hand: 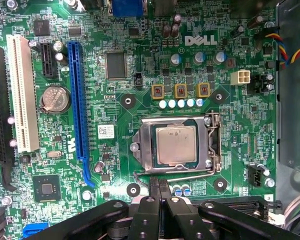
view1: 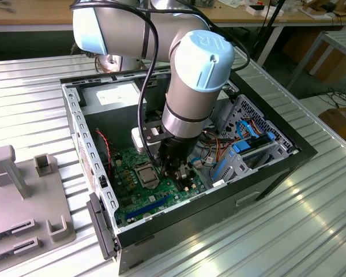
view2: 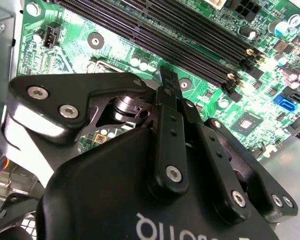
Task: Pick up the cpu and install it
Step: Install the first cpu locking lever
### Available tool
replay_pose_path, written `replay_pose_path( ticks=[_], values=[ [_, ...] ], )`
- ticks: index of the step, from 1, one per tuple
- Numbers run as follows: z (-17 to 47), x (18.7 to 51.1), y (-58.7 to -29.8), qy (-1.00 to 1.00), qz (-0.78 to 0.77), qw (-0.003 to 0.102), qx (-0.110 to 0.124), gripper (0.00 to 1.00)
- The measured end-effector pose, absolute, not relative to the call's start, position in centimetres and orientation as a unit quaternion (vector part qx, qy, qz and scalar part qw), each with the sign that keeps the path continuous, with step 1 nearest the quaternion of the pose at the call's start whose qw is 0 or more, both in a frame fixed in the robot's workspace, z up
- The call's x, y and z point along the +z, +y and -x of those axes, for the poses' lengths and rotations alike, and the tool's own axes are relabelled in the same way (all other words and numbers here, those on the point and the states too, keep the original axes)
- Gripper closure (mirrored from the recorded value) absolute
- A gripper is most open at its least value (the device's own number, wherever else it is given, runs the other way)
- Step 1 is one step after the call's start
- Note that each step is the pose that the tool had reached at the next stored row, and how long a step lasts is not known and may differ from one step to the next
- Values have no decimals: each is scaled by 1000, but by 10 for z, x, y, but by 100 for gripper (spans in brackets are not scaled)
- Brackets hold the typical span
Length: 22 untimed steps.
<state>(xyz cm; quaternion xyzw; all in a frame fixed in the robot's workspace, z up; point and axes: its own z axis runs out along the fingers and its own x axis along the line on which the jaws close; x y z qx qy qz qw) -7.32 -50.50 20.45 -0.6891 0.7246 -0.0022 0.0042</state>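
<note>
Gripper (hand: pixel 159 187) fingers pressed together, empty, hover just at six o'clock of the cpu (hand: pixel 176 145) already seated in its socket (hand: pixel 174 146) on the motherboard (hand: pixel 140 75); judged best practice: stay centred, descend gently, avoid tilting the chip.

One open computer case (view1: pixel 75 115), one green motherboard (hand: pixel 140 60), one seated cpu (hand: pixel 176 145), one coin cell (hand: pixel 55 98), one white slot (hand: pixel 21 90).

The cpu (hand: pixel 176 145) has a dull, smudged metal lid — its socket frame (hand: pixel 142 145) is brighter, brushed steel. The motherboard (hand: pixel 140 65) is glossy green laminate. The pincer (hand: pixel 159 187) is matt black — the desk (view1: pixel 311 219) is ribbed, shiny metal.
</note>
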Motion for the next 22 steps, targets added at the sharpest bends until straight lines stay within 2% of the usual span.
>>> replay_pose_path(
  ticks=[22],
  values=[
    [68, 202, -505, 722, 692, 0, -6, 89]
  ],
)
